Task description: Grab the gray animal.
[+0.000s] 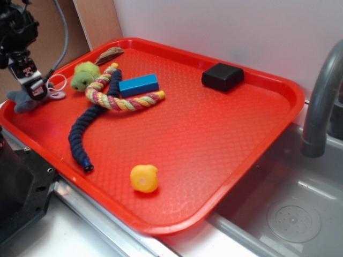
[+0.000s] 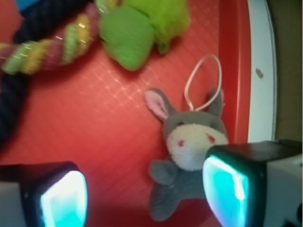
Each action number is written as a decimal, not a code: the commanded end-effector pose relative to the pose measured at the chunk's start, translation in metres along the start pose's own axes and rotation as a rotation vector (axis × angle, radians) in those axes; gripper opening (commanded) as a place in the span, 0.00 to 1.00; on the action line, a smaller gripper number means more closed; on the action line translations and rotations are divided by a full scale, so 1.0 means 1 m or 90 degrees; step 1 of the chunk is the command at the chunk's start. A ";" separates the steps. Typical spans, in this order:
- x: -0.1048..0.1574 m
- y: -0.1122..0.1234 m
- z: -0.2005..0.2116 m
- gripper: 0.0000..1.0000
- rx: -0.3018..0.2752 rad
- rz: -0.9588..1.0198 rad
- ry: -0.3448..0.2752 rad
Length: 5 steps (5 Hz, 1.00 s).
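While the gripper (image 2: 144,194) hangs over the tray's (image 1: 214,139) far-left corner, I read the wrist view from left to right. Left pad (image 2: 64,198) sits over bare red tray, nothing against it. Between the pads is open floor, then the mouse (image 2: 189,156), which lies well right of centre. Right pad (image 2: 225,189) overlaps its shoulder and cheek; I cannot tell whether it touches or just hovers above. Fingers stand wide apart, holding nothing.

Mouse lies face up beside the tray's rim. Long axis runs from ears, at the top of the wrist view, to feet at the bottom, so roughly across the line joining the pads. White loop (image 2: 203,80) extends beyond the ears.

Exterior view agrees: the mouse is at the far-left corner, its body showing under the fingers, with the green plush (image 1: 84,76) just right of it and the ropes (image 1: 107,101) further right.

Judgement: the grasp is off-centre. I would shift the gripper right until the body sits midway, then descend and close across the torso. Rim is close; little clearance for the right pad.
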State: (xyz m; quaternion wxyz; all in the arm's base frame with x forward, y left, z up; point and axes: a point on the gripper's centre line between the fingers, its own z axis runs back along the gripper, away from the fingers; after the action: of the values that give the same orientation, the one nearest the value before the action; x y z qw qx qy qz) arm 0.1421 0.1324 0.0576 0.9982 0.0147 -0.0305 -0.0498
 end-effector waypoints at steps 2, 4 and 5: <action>0.005 0.012 -0.035 0.00 0.020 -0.031 0.064; 0.011 0.005 -0.033 0.00 0.031 -0.043 0.074; 0.023 -0.013 -0.001 0.00 0.057 -0.061 0.036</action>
State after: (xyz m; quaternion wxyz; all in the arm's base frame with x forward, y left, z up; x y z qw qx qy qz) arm 0.1604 0.1135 0.0512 0.9946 0.0507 0.0057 -0.0900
